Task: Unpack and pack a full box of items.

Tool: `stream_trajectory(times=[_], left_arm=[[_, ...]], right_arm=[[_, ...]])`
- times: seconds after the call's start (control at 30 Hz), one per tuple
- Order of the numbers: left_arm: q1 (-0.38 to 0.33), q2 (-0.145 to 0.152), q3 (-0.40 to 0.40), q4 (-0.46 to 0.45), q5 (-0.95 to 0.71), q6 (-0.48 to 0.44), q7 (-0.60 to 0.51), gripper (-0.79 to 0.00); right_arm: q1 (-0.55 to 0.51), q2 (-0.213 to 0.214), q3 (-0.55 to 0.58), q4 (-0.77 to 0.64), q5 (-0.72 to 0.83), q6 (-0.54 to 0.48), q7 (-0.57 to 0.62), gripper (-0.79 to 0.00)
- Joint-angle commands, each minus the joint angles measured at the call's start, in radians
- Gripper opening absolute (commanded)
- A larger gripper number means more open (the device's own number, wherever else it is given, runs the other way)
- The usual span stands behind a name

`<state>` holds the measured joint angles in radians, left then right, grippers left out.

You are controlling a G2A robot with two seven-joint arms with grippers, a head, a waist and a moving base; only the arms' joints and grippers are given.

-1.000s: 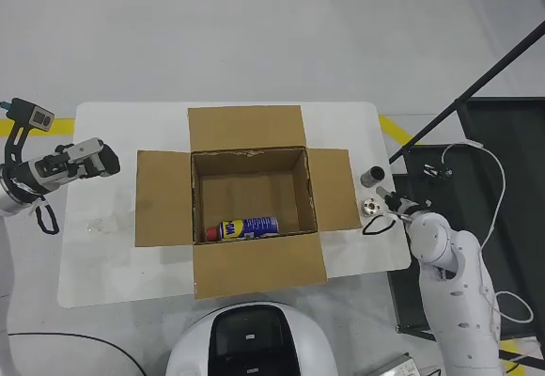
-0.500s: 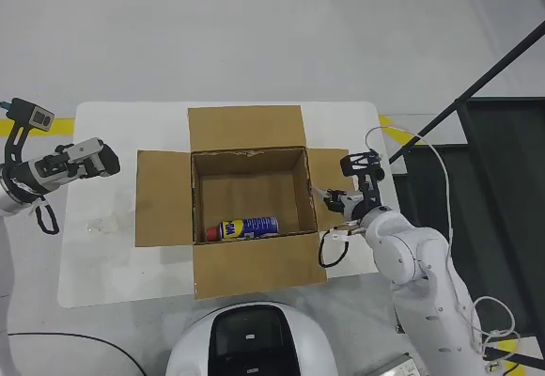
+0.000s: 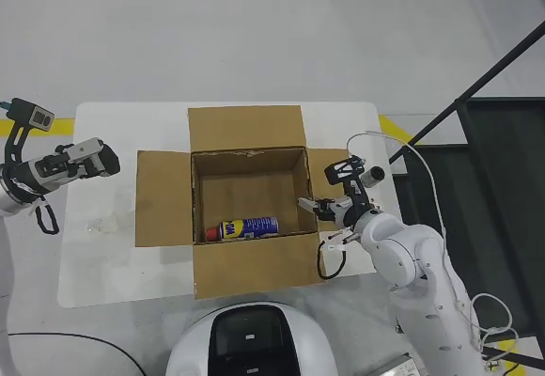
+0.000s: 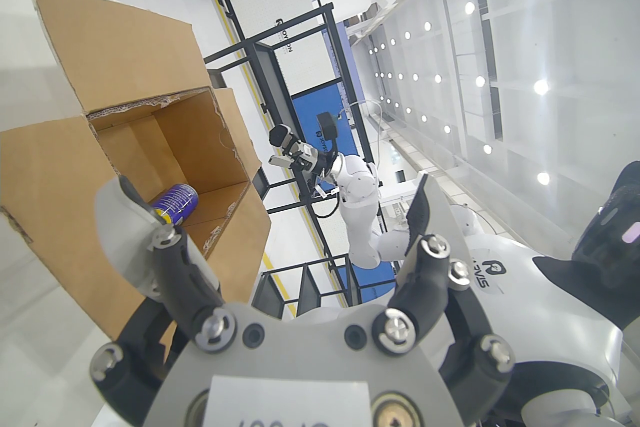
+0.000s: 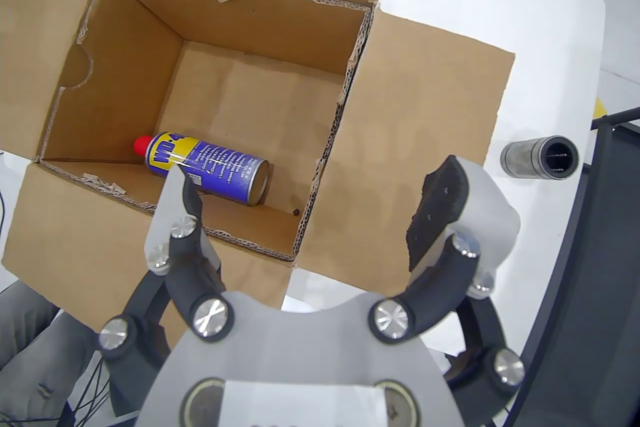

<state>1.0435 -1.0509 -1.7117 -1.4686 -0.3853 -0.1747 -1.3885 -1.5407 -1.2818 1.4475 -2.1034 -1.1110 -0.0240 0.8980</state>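
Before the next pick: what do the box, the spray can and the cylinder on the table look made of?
Box: corrugated cardboard, matte brown; fluted, torn edges show. Spray can: probably metal, glossy printed wrap, red cap apparently plastic. Cylinder: seemingly steel, silvery sheen, dark hollow bore.

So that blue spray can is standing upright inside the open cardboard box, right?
Not quite. The blue spray can is inside the open cardboard box, but it is not upright: it lies on its side on the box floor. The right wrist view shows this plainly.
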Motion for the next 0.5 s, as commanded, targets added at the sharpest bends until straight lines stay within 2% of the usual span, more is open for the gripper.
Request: stream_trajectory(times=[0.0, 0.1, 0.17, 0.3, 0.47], left_arm=[[0.000, 0.000, 0.000, 0.000, 0.000, 0.000, 0.000, 0.000], [0.000, 0.000, 0.000, 0.000, 0.000, 0.000, 0.000, 0.000], [0.000, 0.000, 0.000, 0.000, 0.000, 0.000, 0.000, 0.000], [0.000, 0.000, 0.000, 0.000, 0.000, 0.000, 0.000, 0.000], [0.000, 0.000, 0.000, 0.000, 0.000, 0.000, 0.000, 0.000]], right_arm=[[0.001, 0.000, -0.002, 0.000, 0.004, -0.011, -0.014, 0.000], [0.043, 0.006, -0.026, 0.023, 0.006, -0.153, -0.041, 0.000], [0.092, 0.012, -0.045, 0.045, -0.053, -0.255, -0.046, 0.000], [0.197, 0.016, -0.123, 0.105, -0.038, -0.435, -0.018, 0.000], [0.373, 0.011, -0.236, 0.254, -0.012, -0.562, 0.059, 0.000]])
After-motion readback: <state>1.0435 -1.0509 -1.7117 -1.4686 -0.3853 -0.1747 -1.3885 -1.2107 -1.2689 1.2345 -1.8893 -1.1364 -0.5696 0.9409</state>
